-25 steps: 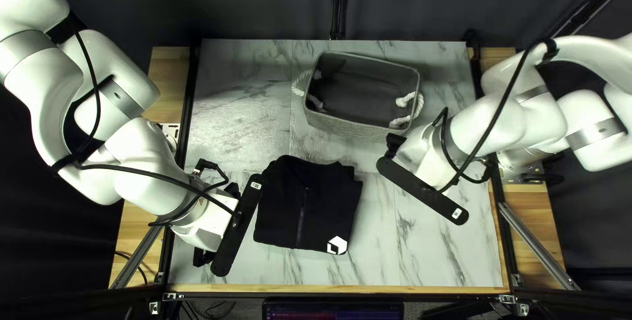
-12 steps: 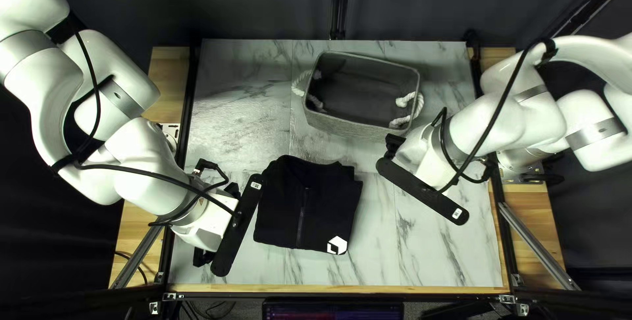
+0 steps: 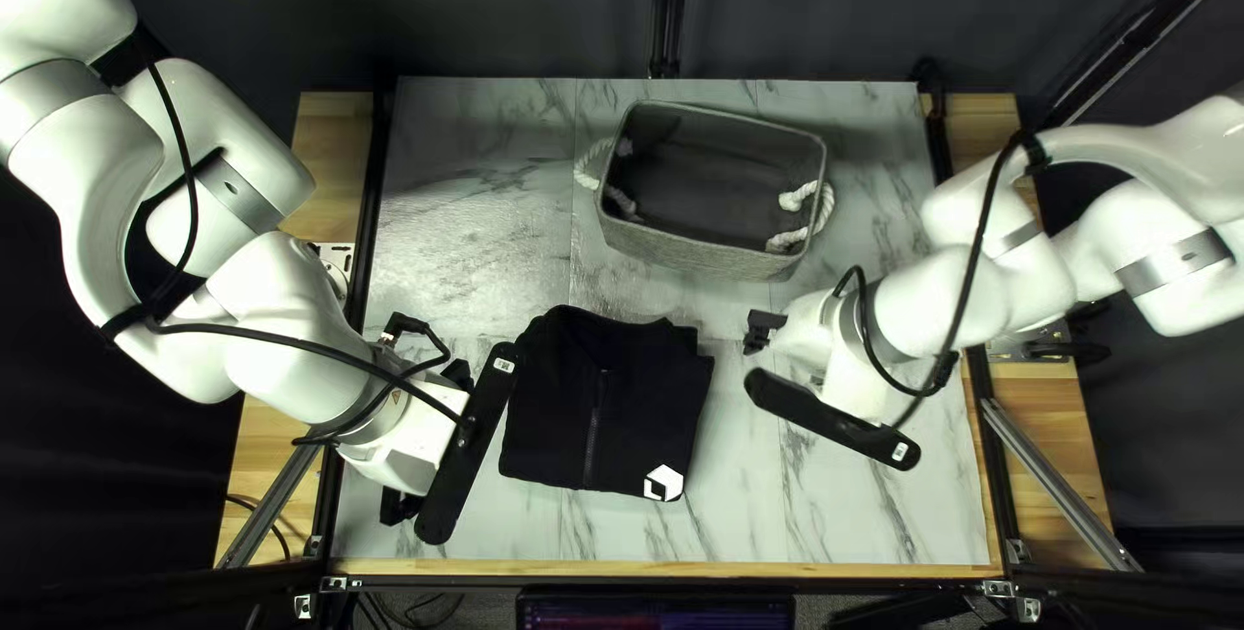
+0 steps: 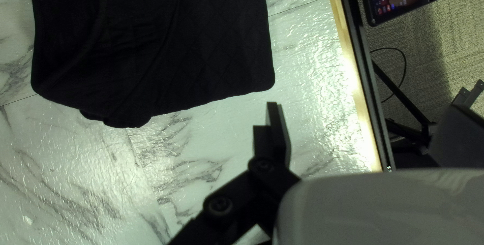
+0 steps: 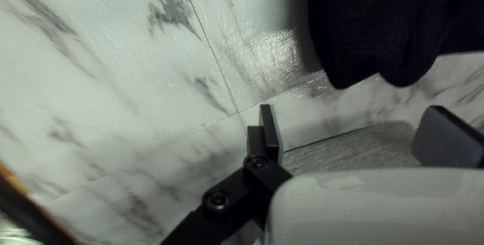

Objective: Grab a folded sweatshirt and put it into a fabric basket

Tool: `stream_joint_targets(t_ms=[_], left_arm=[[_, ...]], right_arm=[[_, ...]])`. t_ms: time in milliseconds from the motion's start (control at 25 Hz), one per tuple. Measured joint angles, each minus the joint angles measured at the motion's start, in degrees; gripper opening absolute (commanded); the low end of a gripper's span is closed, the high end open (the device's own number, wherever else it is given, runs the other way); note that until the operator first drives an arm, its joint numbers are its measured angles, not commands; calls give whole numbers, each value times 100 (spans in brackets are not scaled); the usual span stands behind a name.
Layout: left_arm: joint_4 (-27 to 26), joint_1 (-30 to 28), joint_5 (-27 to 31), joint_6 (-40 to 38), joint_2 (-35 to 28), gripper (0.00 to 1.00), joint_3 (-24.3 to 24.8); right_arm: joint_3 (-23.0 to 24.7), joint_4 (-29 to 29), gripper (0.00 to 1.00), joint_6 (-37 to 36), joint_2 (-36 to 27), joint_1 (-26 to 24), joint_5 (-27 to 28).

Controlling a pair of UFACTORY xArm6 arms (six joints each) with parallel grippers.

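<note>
Early days, approx. nothing done bar setup: sweatshirt lies folded in the near half of the tabletop, a bit L of mid, its white patch toward the near edge. L claw is spread wide, nothing b/w its fingers, just beside the sweatshirt on the side facing the tabletop's L edge. R claw is also spread & holding nada, b/w the sweatshirt & the tabletop's R edge. Further back, basket sits toward the far edge, a bit R of mid, no clothing in it. Left to do, I'd say: get both claws in at the sweatshirt's sides, grip, lift, carry over the rim, lower, let go. Vs. ½ sec ago: sweatshirt same spot, L arm same pose AFAICT; R arm has swung toward the near edge, its claw end now farther from the bskt, so more of the bskt's near R corner shows. Bskt itself hasn't budged. Prob. R arm's lining up for its side of the grab.
</note>
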Motion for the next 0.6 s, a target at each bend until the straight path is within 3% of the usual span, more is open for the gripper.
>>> stream_joint_targets(t_ms=[280, 600], left_arm=[[0, 0, 0, 0, 0, 100, 0], [0, 0, 0, 0, 0, 100, 0]], right_arm=[[-108, -839, 100, -303, 700, 91, -506], [115, -1458, 100, -1243, 698, 76, -1020]])
